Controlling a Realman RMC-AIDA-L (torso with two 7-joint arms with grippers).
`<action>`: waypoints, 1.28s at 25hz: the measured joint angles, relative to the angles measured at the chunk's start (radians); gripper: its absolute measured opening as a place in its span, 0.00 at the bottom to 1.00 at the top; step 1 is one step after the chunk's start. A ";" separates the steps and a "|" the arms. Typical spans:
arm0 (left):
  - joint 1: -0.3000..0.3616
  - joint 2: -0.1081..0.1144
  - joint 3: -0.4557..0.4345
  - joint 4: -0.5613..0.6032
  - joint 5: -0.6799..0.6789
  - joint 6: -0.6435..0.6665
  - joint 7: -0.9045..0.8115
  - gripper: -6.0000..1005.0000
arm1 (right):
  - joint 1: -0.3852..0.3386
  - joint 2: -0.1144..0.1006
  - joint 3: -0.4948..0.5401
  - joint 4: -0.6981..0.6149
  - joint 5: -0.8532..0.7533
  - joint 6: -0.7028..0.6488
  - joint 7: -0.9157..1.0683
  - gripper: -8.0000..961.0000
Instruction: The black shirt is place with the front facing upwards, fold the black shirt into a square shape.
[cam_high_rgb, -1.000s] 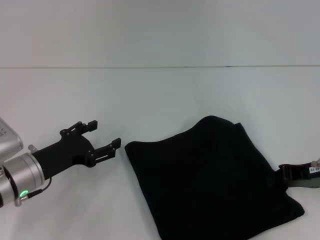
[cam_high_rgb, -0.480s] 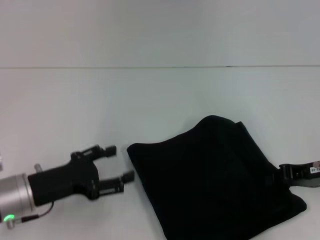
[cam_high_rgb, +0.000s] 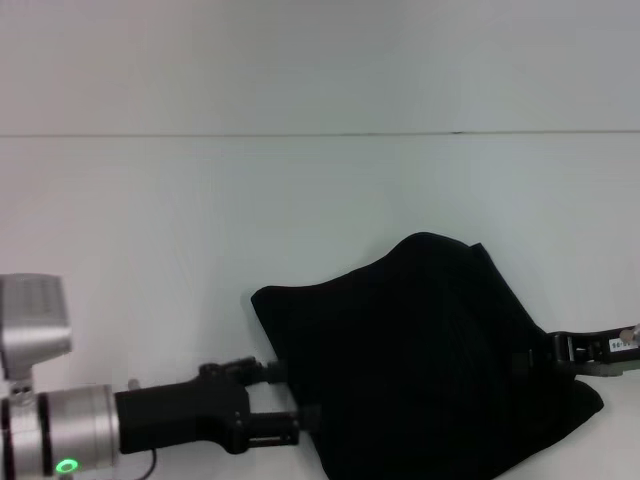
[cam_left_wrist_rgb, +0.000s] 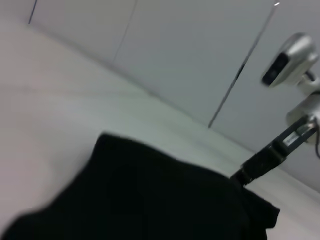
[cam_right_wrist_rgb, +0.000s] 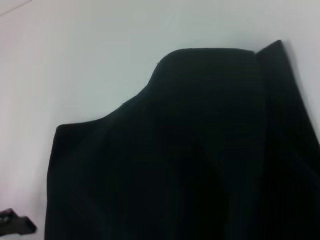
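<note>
Lying folded on the white surface (cam_high_rgb: 200, 200): shirt (cam_high_rgb: 420, 360), a compact black bundle, roughly four-sided, sitting right of centre and near the front edge in the head view. No print or label visible on the upward face. Far corner rounded, a second layer edge showing along the right side. Same bundle fills most of the right wrist view (cam_right_wrist_rgb: 190, 150) and the lower part of the left wrist view (cam_left_wrist_rgb: 140, 195).

Left tool (cam_high_rgb: 292, 405) low at the shirt's near-left edge, reaching in from the left side. Fingers apart by a moderate gap, one fingertip (cam_high_rgb: 272, 371) at the left edge of the cloth, the other (cam_high_rgb: 306, 418) lower down against the front-left edge. Touching or just beside the cloth; cannot tell whether any fabric sits between the fingers. Silver wrist segment with a green light behind it.

Right tool (cam_high_rgb: 530, 358) at the shirt's right edge, coming in from the right side, tip on or over the cloth. Also seen far off in the left wrist view (cam_left_wrist_rgb: 247, 172), meeting the bundle's far side. Cannot tell its finger state: black on black, tips not separable from the cloth.

Pale wall (cam_high_rgb: 320, 60) behind the surface.
</note>
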 joint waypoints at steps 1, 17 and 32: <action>-0.009 0.000 0.014 0.005 0.012 -0.002 -0.047 0.82 | 0.000 0.000 0.000 0.004 0.004 -0.001 -0.010 0.06; -0.057 0.004 0.062 0.061 0.102 -0.077 -0.343 0.79 | 0.010 -0.005 0.022 0.048 0.037 -0.003 -0.074 0.06; -0.131 0.010 0.066 0.066 0.193 -0.070 -0.436 0.76 | 0.023 -0.007 0.047 0.083 0.037 0.016 -0.093 0.06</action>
